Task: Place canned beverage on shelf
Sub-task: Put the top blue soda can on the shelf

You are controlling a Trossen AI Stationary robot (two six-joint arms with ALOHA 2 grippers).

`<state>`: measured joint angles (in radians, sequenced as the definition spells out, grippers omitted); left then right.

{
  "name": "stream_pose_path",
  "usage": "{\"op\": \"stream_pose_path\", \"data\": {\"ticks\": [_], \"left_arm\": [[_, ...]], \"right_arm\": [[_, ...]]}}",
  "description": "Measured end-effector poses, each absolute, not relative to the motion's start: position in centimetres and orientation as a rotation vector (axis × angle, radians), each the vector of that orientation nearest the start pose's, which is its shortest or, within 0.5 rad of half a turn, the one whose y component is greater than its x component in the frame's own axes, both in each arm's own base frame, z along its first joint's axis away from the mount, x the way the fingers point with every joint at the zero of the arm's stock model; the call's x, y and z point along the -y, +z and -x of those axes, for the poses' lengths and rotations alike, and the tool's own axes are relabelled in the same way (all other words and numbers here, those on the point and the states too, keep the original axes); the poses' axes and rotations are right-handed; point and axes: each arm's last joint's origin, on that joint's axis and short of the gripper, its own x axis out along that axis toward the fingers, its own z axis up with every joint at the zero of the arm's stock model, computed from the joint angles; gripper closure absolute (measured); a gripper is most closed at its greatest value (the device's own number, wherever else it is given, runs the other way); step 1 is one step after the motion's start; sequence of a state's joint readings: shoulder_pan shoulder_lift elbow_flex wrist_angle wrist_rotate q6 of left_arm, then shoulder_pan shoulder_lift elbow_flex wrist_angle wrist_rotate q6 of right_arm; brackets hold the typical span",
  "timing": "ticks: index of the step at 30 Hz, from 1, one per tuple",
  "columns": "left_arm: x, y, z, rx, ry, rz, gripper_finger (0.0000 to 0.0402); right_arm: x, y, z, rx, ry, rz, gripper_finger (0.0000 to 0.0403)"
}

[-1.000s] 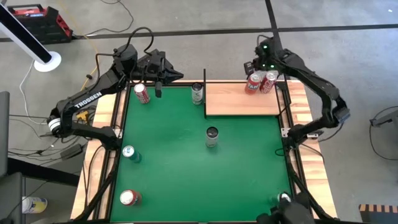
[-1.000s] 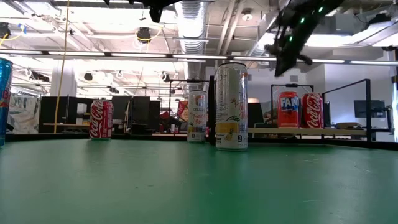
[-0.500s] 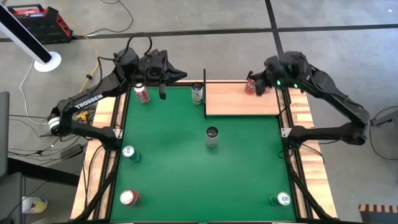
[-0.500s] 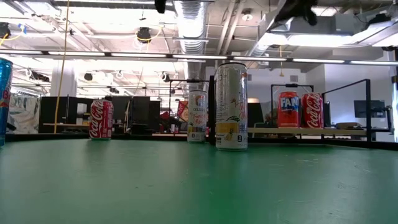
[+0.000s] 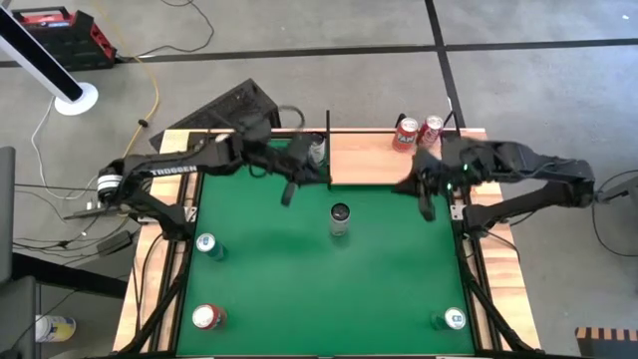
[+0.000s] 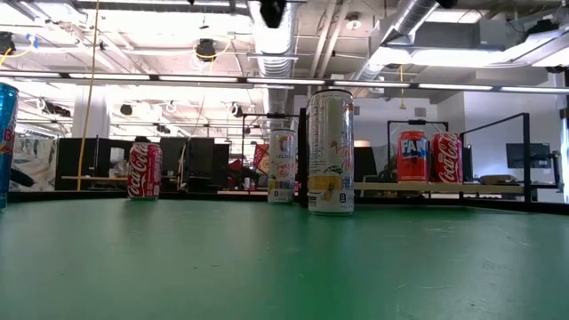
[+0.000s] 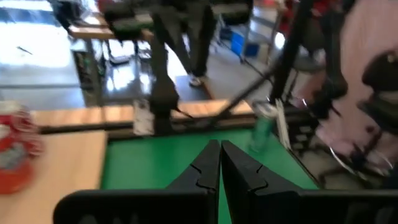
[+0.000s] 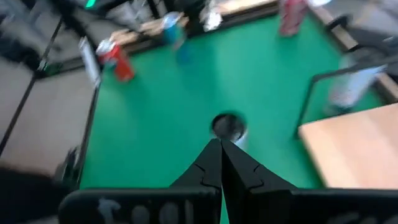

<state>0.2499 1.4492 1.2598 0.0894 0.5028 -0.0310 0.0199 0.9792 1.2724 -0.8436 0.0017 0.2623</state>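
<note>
Both pairs of fingers are pressed together, holding nothing. The right gripper has swung off the shelf, leaving the Fanta can and a Coca-Cola can standing at its far edge, and now faces the tall can mid-worktop. The left gripper has moved in from the far-left corner to hover beside the shelf. That tall can looks the likely next pick.
</note>
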Motion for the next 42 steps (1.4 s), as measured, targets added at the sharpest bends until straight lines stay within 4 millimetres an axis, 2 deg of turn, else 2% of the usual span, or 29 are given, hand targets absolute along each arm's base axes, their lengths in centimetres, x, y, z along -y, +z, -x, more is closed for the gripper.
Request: {"op": "stream_pose_path", "data": {"ticks": [4,9,16,24,30,33,39,42], "left_arm": [[-4.8,35.9,-33.5,-0.158,-0.214,0.025,0.0401],[-3.7,33.9,-34.6,-0.253,-0.159,-0.066,0.0377],[-4.0,31.4,-36.3,-0.346,-0.199,-0.052,0.0276],[-3.9,32.2,-35.8,-0.352,-0.203,-0.077,0.0155],[-3.8,32.2,-34.8,-0.428,-0.206,-0.058,0.0116],[-3.5,31.8,-33.4,-0.571,-0.215,-0.003,0.0114],[-2.5,33.1,-25.7,-1.068,-0.230,0.050,0.0113],[-1.6,33.8,-22.6,-1.207,-0.253,0.154,0.0113]], "right_arm": [[-1.7,39.4,-17.3,-0.572,0.016,-0.230,0.0378],[-2.4,38.7,-17.5,-0.590,0.008,-0.265,0.0378],[-3.4,38.3,-17.4,-0.578,-0.132,-0.360,0.0378],[-4.5,38.3,-17.1,-0.564,-0.166,-0.504,0.0378],[-6.1,37.8,-17.5,-0.607,-0.140,-0.588,0.0378],[-7.0,37.5,-17.5,-0.655,-0.090,-0.629,0.0378],[-7.6,37.2,-18.0,-0.671,-0.093,-0.631,0.0378],[-7.2,37.0,-18.5,-0.657,-0.130,-0.593,0.0378]]}}
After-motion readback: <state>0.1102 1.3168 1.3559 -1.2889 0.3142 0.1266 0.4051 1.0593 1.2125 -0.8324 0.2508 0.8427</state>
